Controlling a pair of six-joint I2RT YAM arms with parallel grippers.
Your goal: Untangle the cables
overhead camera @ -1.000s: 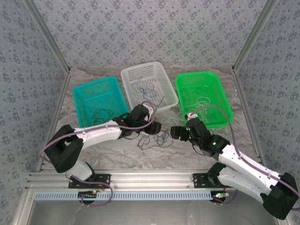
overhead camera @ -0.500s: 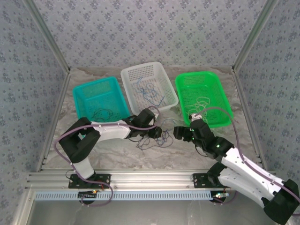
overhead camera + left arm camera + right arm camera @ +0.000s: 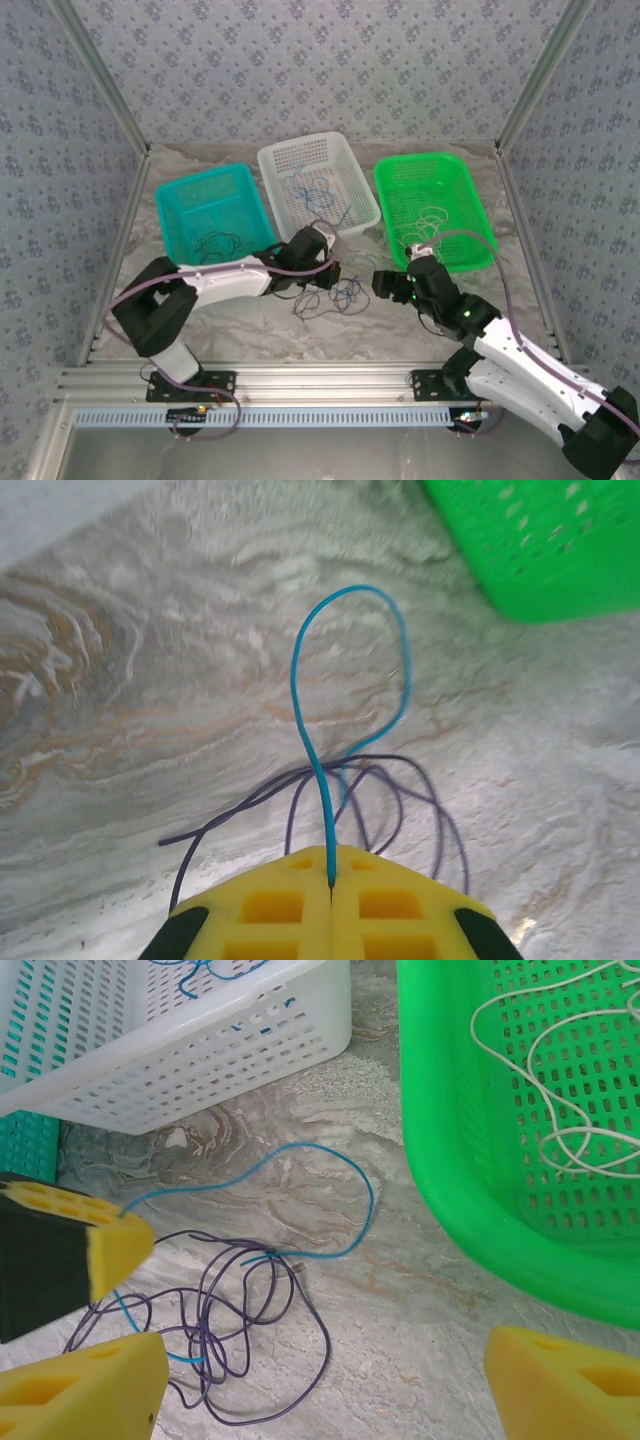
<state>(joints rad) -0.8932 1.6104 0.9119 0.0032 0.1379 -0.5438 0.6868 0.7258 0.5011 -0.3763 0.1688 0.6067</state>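
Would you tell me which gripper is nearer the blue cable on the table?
Left. The left gripper is shut on the blue cable; the right gripper hovers open close beside it.

The table (image 3: 120, 660) is showing a marble-veined, matt, faintly grainy surface. The green basket (image 3: 450, 1180), white basket (image 3: 200, 1055) and teal basket (image 3: 205, 205) are presenting perforated moulded plastic with a slight gloss. The blue cable (image 3: 352, 588), purple cables (image 3: 228, 810) and white cable (image 3: 590, 1132) are showing smooth plastic insulation. The pads (image 3: 270, 905) of the left gripper (image 3: 330, 880) and of the right gripper (image 3: 330, 1390) are presenting matt yellow, foam-like faces with square recesses. The frame rail (image 3: 300, 380), low in the top view, is showing brushed metal; the walls (image 3: 320, 70) are showing a matt printed covering.
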